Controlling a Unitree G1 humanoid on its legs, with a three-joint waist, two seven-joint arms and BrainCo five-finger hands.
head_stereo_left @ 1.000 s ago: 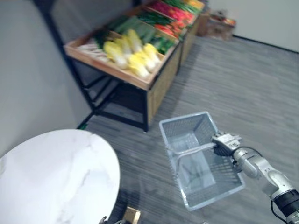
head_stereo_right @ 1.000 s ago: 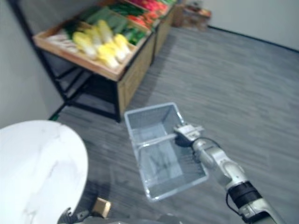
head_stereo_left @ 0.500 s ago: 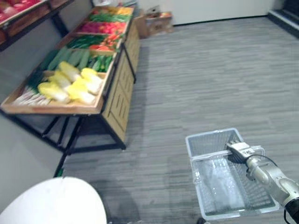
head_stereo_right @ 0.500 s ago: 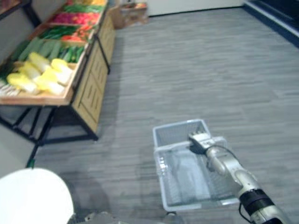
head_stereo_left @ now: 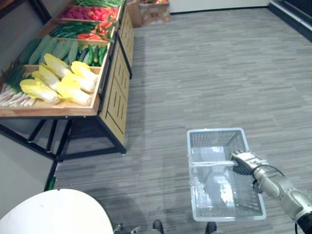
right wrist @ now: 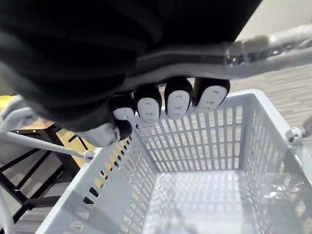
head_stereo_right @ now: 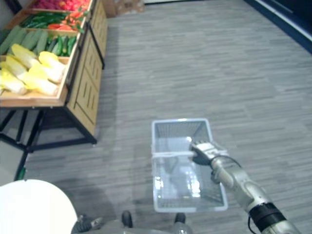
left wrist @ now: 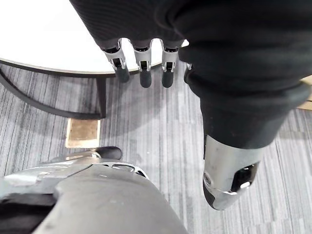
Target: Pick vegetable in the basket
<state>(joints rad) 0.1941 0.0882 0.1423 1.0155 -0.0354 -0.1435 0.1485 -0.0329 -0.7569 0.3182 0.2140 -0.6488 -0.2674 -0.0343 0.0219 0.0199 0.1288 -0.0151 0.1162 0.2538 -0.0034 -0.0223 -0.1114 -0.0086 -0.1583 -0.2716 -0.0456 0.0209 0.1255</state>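
Carrying looks to be the step in hand: no vegetable is picked yet, and the basket looks empty of produce.

At the upper left of the eye views stands the wooden produce stand (head_stereo_left: 63,109), its trays set on a dark metal frame with a slatted timber cabinet beside it. The vegetables lie there: pale yellow, crinkle-leafed cabbages (head_stereo_left: 63,83), long and soft-looking; smooth dark cucumbers (head_stereo_left: 92,53) behind them; white-stalked greens (head_stereo_left: 12,95) at the tray's left end; glossy red peppers (head_stereo_left: 87,12) farther back. At the lower left is the curved edge of a round white desk (head_stereo_left: 53,214) with a marbled top. The left hand (left wrist: 141,68) hangs over the floor beside that desk, fingers straight and apart, holding nothing.

Grey striped carpet (head_stereo_left: 204,73) covers the middle of the frame. At the lower right the basket (head_stereo_left: 214,131) is a pale rectangular tub of rigid plastic lattice, with something clear and shiny on its bottom that I cannot identify. The right hand (head_stereo_left: 245,162) is clamped over its thin grey handle (head_stereo_left: 209,164), fingers (right wrist: 178,100) curled round the bar.

Basket and stand are well apart, so the next move, I judge, calls for approaching the stand, then reaching with the free left hand for a cabbage, which would want a wide, gentle grasp.
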